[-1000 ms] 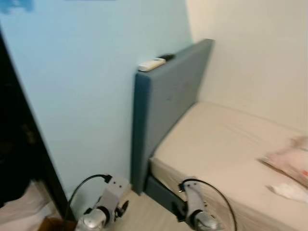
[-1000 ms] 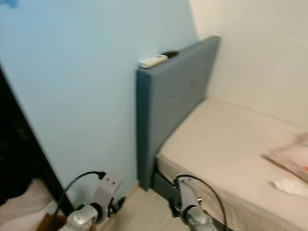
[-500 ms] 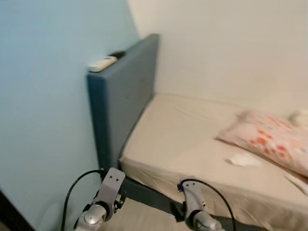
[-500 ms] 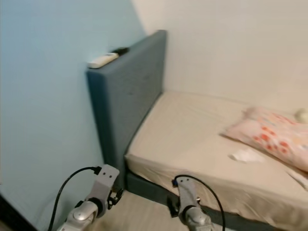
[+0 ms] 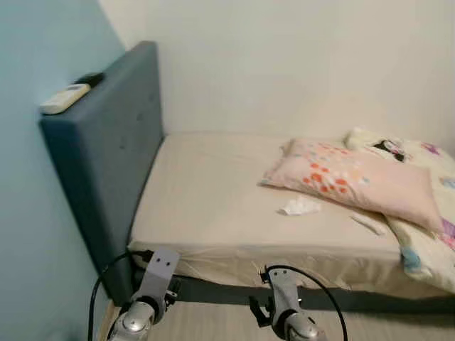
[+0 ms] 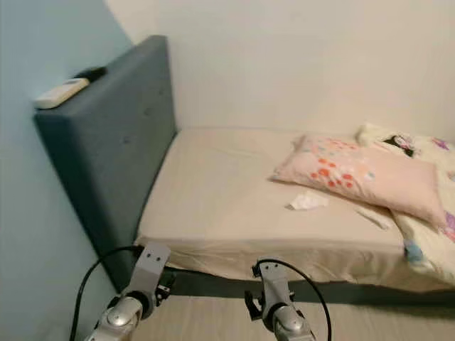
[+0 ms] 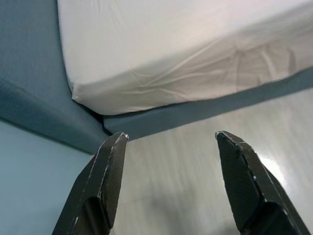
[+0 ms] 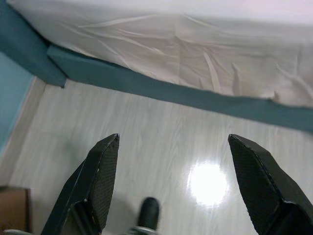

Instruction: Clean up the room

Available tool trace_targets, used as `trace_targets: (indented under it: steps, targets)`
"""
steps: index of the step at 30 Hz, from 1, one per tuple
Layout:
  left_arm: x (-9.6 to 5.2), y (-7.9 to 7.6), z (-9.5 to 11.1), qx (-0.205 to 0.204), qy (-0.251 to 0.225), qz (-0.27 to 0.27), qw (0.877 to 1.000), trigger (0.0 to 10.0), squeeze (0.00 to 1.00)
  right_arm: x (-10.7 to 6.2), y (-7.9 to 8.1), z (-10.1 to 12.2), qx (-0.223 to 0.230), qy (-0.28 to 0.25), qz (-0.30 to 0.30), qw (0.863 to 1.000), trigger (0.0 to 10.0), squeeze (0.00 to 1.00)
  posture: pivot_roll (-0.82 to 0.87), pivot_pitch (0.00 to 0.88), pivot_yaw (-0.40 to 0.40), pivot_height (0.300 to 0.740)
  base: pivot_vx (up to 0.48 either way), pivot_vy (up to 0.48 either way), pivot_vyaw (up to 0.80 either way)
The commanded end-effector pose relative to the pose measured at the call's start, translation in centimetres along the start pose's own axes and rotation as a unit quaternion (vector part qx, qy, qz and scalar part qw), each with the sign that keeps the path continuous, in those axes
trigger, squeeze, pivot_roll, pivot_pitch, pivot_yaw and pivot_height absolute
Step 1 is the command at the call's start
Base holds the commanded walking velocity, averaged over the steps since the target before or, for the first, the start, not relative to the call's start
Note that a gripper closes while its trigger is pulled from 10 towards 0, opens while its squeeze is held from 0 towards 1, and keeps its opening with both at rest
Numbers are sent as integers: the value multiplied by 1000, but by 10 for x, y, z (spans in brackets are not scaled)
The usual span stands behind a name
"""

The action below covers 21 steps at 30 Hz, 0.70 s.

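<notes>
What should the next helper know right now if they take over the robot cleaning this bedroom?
Left end effector: open, empty, low over the floor by the bed's corner.
Right end effector: open, empty, over the wood floor beside the bed frame.
On the mattress: a crumpled tissue in front of the spotted pillow, and another white scrap nearer the blanket.
A white remote lies on top of the blue headboard.
Done: nothing picked up yet.
Left: collect the tissue and scrap.
</notes>
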<state>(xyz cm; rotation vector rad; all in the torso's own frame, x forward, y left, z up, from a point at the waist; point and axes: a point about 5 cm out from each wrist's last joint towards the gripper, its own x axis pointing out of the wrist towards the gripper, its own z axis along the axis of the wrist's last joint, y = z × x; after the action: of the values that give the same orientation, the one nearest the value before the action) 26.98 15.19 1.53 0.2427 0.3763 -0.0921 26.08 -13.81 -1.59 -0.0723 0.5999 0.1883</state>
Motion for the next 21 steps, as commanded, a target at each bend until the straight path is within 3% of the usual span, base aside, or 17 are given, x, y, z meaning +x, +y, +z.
trace_targets:
  steps: [1, 17, 21]
  targets:
    - [0, 1, -4, -7, 11, 12, 1000, 10000, 0, -1, -6, 4, 0, -14, -11, 1000, 10000, 0, -22, 44, -35, 740, 0, 0, -800]
    - [4, 2, 2, -31, 0, 29, 999, 10000, 0, 2, -1, 12, -10, -33, 6, 999, 10000, 0, -20, 41, -36, 740, 0, 0, -800]
    - [4, 2, 2, -43, -2, 36, 998, 10000, 0, 3, 3, 17, -17, -48, 19, 999, 10000, 0, -23, 39, -36, 740, 0, 0, 0]
